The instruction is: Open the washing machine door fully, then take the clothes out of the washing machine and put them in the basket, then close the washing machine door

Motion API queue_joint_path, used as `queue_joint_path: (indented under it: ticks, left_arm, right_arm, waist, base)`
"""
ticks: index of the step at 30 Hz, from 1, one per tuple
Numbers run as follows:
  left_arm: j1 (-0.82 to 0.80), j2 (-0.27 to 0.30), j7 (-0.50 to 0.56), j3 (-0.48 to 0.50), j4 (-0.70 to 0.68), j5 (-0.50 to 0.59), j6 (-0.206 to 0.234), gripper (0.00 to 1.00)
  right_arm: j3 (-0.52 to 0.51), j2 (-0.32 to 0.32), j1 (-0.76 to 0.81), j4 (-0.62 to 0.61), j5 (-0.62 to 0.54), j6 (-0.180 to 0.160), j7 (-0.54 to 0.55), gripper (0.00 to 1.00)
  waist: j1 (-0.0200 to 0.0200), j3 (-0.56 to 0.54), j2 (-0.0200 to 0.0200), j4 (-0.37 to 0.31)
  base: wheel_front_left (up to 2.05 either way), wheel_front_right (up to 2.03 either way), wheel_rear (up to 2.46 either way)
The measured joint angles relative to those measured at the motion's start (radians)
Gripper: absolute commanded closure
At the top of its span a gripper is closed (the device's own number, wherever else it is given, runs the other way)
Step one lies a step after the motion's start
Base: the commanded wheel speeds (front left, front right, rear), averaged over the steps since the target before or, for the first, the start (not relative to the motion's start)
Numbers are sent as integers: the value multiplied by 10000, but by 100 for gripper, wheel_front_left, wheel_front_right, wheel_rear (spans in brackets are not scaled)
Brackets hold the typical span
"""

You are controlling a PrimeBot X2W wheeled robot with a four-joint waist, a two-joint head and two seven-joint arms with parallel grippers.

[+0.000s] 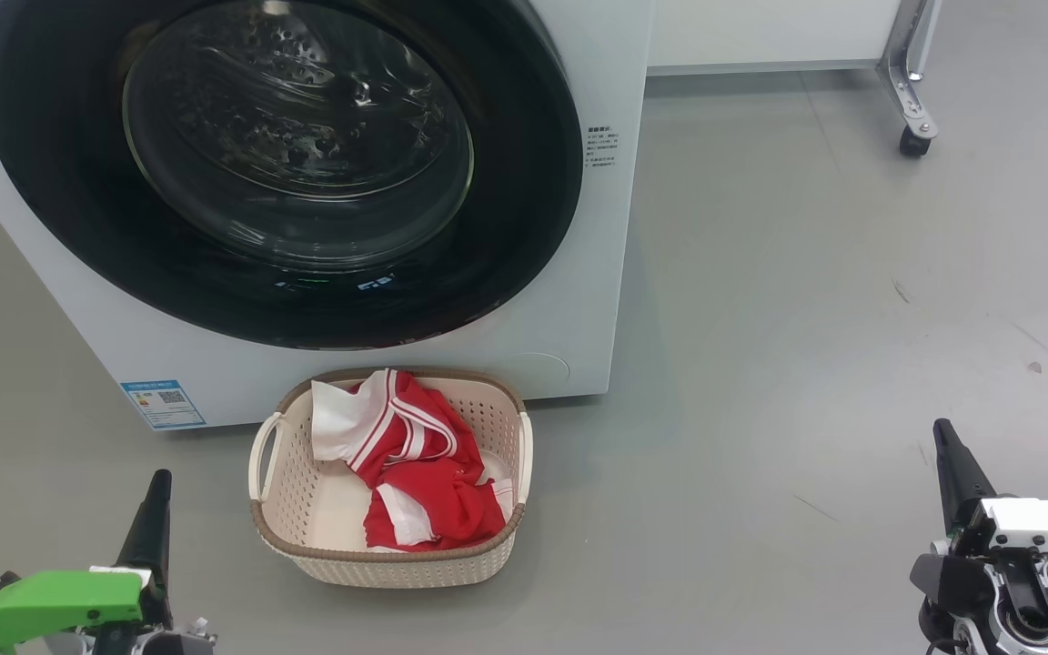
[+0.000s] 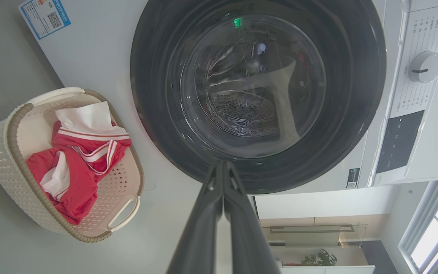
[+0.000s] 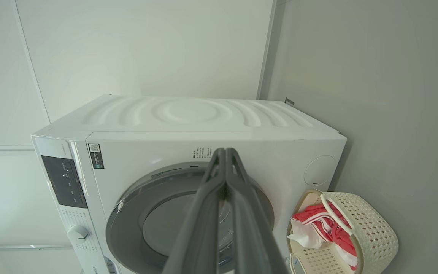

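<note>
**While door sits shut, clothes lie in basket**

Since the head view crops the washing machine door [image 1: 283, 173] at top, only its lower sweep shows whole. It sits flush w/ the front of the washing machine [image 1: 592, 291]. The drum behind the glass is hard to read: reflections smear it, perforations show in patches, and its contents can't be told. Small print beside the door is too tiny to read, same for the blue label [image 1: 163, 403] at the machine's btm left.

Around it lies grey floor [image 1: 806, 364], w/ a metal leg on a caster [image 1: 913, 136] at upper right, well apart from the machine. The left wrist view adds a white dial [image 2: 426, 66] & a dark control panel [image 2: 397, 140].

The basket [image 1: 397, 559] stands on the floor just in front of the machine, below the door; whether its far rim touches the base can't be told. The clothes [image 1: 415, 464] lie inside, red w/ white stripes, heaped toward its right side. They hide the basket floor under them, while the left part is bare.

The L gripper [image 2: 222, 163] has its fingers pressed together, holding nothing. The R gripper [image 3: 225, 151] is likewise clenched & empty, well apart from the basket.
</note>
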Motion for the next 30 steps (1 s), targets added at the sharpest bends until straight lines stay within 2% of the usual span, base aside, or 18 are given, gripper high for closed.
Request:
queue_joint_path:
  ticks: [30]
  left_arm:
    - [-34,-29,46,46,117,0,-73,100]
  right_arm:
    - [-38,4,-87,90,0,8,58,100]
  waist:
    - [0,-5,0,0]
  base:
    - [0,0,0]
